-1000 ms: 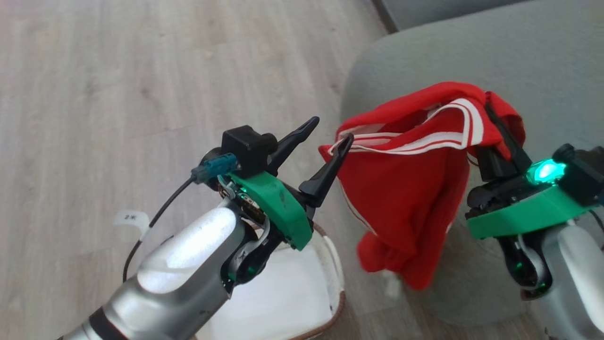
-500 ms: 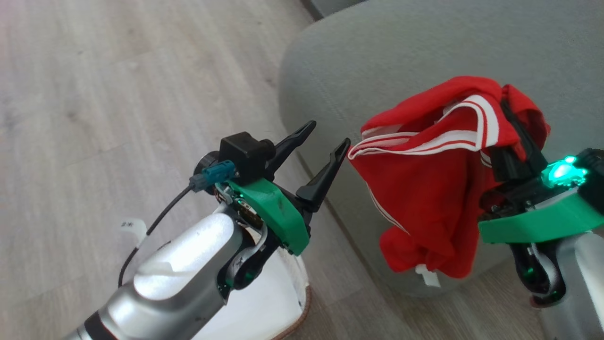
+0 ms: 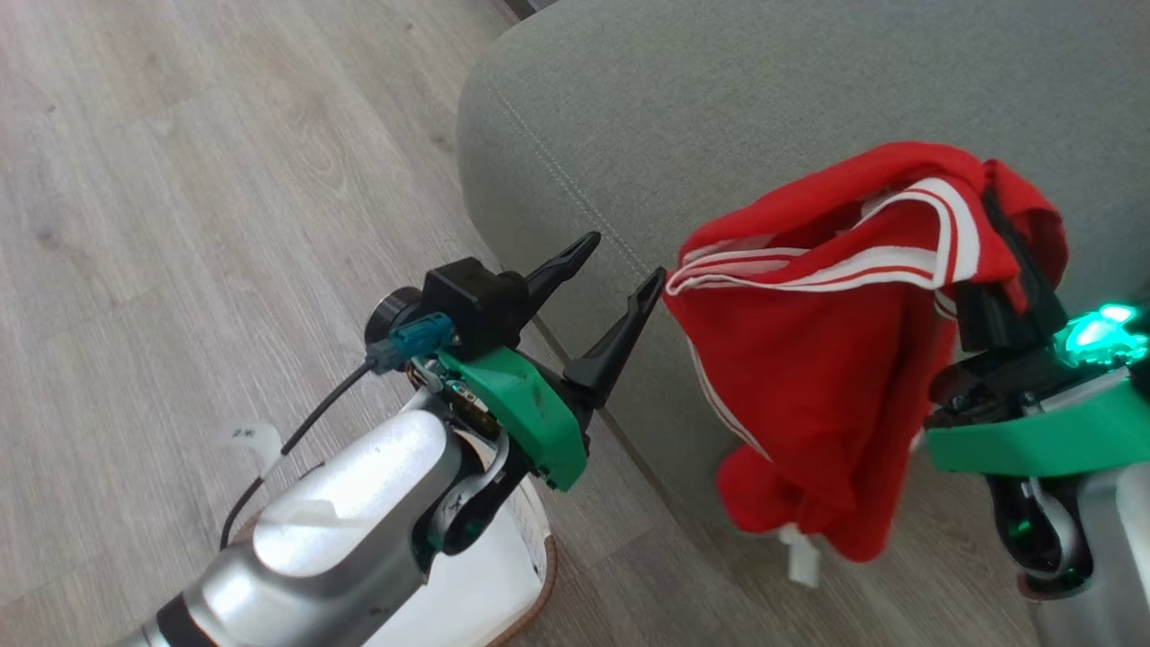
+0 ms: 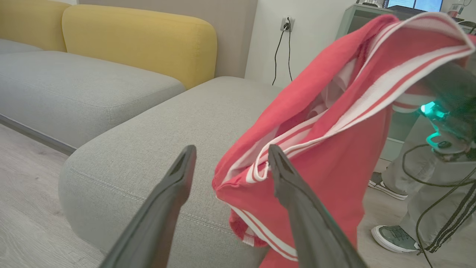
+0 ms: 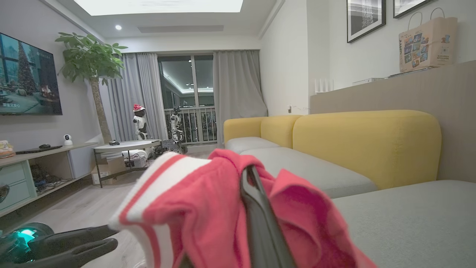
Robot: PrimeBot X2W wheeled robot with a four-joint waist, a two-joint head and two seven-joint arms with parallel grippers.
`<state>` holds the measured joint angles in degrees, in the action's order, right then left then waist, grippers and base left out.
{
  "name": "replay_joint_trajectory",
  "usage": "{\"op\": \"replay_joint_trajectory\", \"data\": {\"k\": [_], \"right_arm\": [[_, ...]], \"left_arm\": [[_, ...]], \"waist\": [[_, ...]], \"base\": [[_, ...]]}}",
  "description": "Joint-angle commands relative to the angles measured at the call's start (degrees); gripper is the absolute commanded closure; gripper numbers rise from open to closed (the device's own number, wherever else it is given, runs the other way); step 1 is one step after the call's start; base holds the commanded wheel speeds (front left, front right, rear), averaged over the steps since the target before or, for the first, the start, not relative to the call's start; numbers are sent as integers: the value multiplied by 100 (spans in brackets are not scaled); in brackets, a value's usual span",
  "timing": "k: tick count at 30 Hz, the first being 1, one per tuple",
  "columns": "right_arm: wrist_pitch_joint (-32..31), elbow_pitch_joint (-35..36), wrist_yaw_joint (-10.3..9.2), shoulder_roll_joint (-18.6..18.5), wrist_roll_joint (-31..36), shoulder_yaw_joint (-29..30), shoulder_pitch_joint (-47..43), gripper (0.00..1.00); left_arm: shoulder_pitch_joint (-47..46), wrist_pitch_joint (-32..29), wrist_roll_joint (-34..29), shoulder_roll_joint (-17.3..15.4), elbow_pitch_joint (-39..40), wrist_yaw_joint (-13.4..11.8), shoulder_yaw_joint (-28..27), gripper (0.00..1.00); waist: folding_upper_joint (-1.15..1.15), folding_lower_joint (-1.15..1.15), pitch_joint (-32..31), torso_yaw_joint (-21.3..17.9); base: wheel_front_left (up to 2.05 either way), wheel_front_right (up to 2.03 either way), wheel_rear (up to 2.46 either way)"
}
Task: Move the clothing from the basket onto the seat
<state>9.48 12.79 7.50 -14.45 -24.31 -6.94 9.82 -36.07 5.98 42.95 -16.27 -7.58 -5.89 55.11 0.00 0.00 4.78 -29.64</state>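
The right arm comes up from the lower right of the head view, its wrist bent so that the right hand (image 3: pixel 1011 270) points up and away. That hand is clenched on the clothing (image 3: pixel 809 359) and holds it in the air. The red cloth is draped over the two dark fingers and hangs down in loose folds, with the white stripes across the top and a small white tag (image 3: pixel 800 562) dangling at the bottom. It hangs by the near corner of the seat (image 3: pixel 719 108) and does not lie on it.

The left arm rises from the lower left, its pale forearm slanting up and to the right. The left hand (image 3: pixel 626 258) is spread wide and holds nothing. The tip of its inner finger (image 3: pixel 620 337) is just beside the striped edge of the clothing; I cannot tell whether it touches.

The basket (image 3: pixel 546 571) stands on the wooden floor (image 3: pixel 180 180) under the left forearm, near the seat.
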Motion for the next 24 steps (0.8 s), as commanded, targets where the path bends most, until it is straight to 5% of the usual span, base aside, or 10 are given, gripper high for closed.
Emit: {"op": "replay_joint_trajectory", "data": {"k": [1,9,24], "right_arm": [[-35,274,-1,-5,41,-27,167,100],[-187,314,-1,-293,-50,-57,851,100],[-91,-1056,-1,-1893,-837,-6,3514,100]], "left_arm": [[-326,48,-46,-151,166,-17,-198,0],[-415,43,-110,-177,213,-37,-172,0],[-888,-371,-277,-333,555,43,-37,0]], "waist": [[0,0,15,-5],[0,0,194,-15],[0,0,1239,535]], "base": [[0,0,0],[0,0,0],[0,0,0]]}}
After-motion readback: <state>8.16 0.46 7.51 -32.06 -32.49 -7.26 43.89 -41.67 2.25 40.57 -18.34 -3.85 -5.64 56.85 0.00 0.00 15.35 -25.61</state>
